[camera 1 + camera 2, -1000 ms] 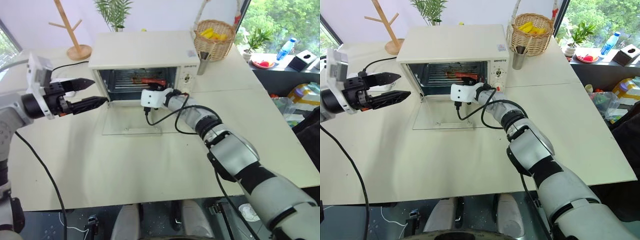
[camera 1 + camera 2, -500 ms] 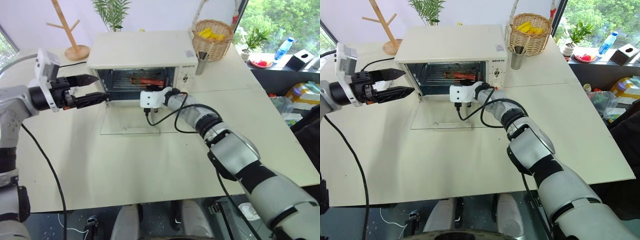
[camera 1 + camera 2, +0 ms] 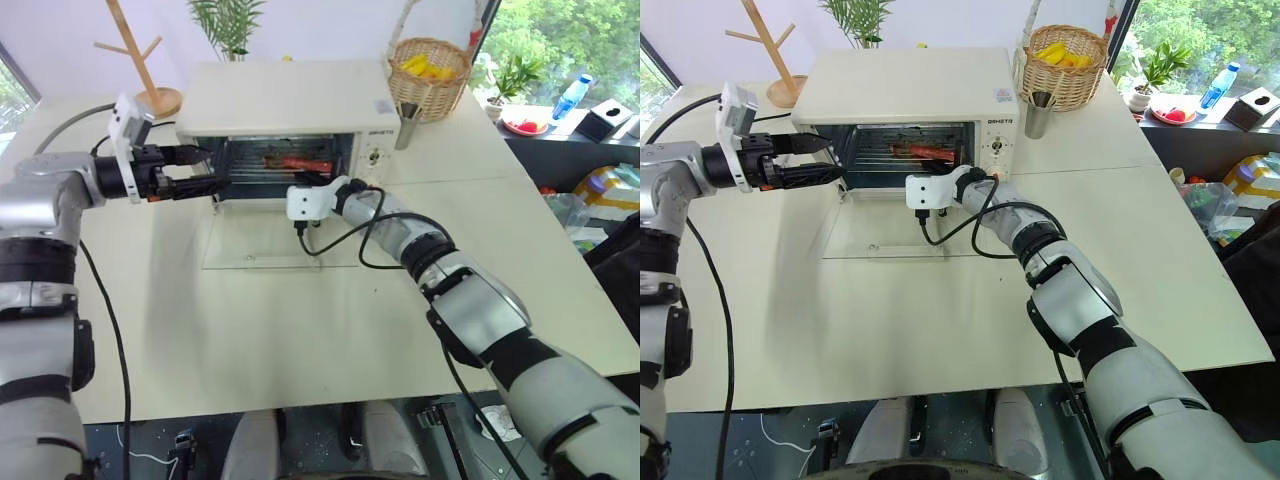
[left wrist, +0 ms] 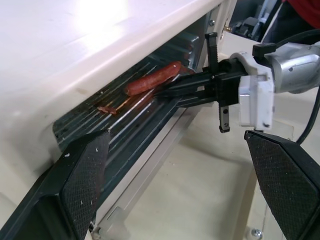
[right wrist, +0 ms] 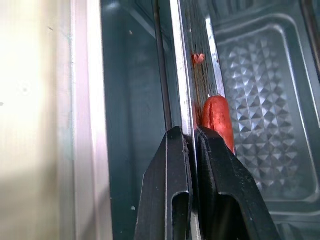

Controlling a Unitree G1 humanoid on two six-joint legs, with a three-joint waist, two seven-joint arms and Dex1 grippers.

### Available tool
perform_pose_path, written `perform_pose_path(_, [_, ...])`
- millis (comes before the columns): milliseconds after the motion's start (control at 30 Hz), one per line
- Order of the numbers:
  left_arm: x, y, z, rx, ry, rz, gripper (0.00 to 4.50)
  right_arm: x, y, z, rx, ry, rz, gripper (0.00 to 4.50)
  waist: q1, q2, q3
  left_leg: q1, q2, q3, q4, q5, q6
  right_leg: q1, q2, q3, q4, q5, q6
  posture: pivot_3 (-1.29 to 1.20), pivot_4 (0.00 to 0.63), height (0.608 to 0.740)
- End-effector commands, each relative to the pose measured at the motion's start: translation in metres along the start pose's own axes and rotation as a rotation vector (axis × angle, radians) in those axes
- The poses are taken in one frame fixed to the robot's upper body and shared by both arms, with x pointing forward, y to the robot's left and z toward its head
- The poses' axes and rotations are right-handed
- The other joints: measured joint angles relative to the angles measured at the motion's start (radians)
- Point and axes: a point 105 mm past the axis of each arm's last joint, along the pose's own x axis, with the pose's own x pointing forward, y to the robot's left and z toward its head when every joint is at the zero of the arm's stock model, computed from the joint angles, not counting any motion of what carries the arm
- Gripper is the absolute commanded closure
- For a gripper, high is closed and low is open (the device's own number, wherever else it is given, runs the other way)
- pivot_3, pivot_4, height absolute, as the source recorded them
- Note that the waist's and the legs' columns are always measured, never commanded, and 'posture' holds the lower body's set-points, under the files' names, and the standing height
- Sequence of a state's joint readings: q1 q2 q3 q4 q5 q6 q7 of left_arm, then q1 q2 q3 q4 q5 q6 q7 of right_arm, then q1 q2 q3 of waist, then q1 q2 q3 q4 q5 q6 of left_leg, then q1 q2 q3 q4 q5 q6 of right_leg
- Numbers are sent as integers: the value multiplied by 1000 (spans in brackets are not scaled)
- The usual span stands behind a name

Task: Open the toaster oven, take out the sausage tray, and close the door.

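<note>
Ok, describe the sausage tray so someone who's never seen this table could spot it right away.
Find the cream toaster oven on the table, its glass door lying open. Inside sits the sausage tray, a flat rack of thin metal bars whose front rim the right gripper pinches. It alone carries a red sausage.

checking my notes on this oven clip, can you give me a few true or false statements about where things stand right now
1. The door lies open, flat on the table. True.
2. The right pincer is shut on the rim of the sausage tray. True.
3. The left pincer is shut on the door's handle. False: it is open, near the left side of the toaster oven.
4. The sausage lies on the table. False: it is on the tray inside the oven.
5. A wicker basket stands to the oven's right. True.
</note>
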State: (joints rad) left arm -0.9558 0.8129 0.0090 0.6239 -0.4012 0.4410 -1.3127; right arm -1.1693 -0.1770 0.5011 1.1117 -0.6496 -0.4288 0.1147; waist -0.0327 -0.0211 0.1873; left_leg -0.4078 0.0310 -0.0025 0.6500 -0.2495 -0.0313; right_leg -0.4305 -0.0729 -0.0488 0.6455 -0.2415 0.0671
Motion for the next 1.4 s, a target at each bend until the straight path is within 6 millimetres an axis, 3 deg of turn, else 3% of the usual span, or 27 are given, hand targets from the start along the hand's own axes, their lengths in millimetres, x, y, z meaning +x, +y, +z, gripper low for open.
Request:
perform_pose_path(33, [0,2,13,57,-13,0,0,-2,-26,22,40,-103,-103,4488,-1,0,0,0,0,0,0,0,0,0,0,0,0,0,0,0,150,734])
perform_pose_path(367, [2,0,15,65,-13,-30,0,-22,-22,31,37,-146,-104,4488,-7,0,0,0,0,-1,1,0,0,0,1,0,1,0,0,0,150,734])
perform_pose_path(600, [2,0,15,67,-16,-28,0,-14,-17,22,87,-90,-73,4488,-8,0,0,0,0,-1,1,0,0,0,1,0,1,0,0,0,150,734])
perform_pose_path(767, [1,-2,17,71,-20,-28,0,-7,-13,17,75,-59,-54,2360,-9,0,0,1,1,-1,2,0,0,0,1,0,2,0,0,0,150,734])
perform_pose_path(1067, [-1,-2,19,76,-28,-21,0,1,-11,15,53,-38,-61,2360,-10,0,0,1,1,0,2,0,0,0,1,1,2,0,0,0,150,734])
perform_pose_path(1400, [0,-2,20,73,-33,-23,0,-3,-25,21,-5,-80,-118,2360,-10,0,0,1,1,0,2,0,0,0,1,1,2,0,0,0,150,734])
